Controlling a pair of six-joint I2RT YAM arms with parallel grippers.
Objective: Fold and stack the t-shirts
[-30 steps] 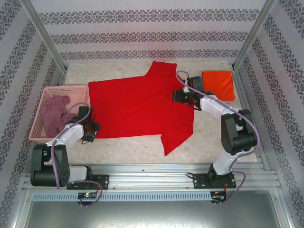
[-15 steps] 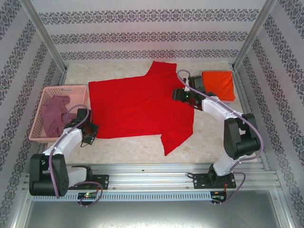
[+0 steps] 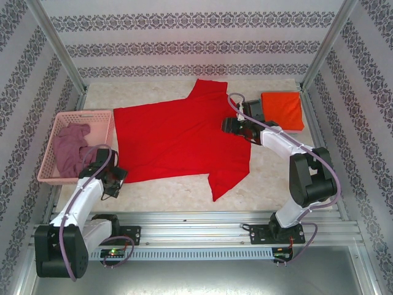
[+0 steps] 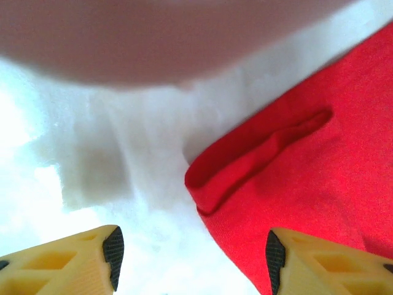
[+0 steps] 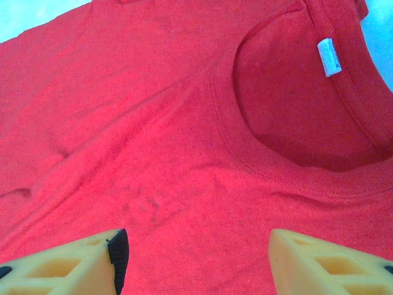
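A bright red t-shirt [image 3: 178,141] lies spread flat mid-table, its collar toward the right. My left gripper [image 3: 113,180] stands open at the shirt's near-left hem corner. In the left wrist view that red corner [image 4: 295,184] lies on the white table beside the right fingertip [image 4: 275,258], and nothing is clamped between the fingers of the gripper [image 4: 191,261]. My right gripper [image 3: 230,126] hovers open just inside the neckline. The right wrist view has the collar [image 5: 295,104] and its white label [image 5: 328,56] ahead of the gripper [image 5: 195,261]. An orange t-shirt [image 3: 282,110] lies folded at the far right. A mauve t-shirt [image 3: 70,147] lies crumpled in the basket.
The pink lattice basket [image 3: 55,126] stands at the table's left edge, close to my left arm. Patterned walls and metal posts close in the table on three sides. Bare marble-look table [image 3: 166,193] runs along the near edge in front of the shirt.
My left gripper has opened and drawn back toward the near-left; the shirt's hem corner now lies slightly further left and nearer. The right gripper has barely moved.
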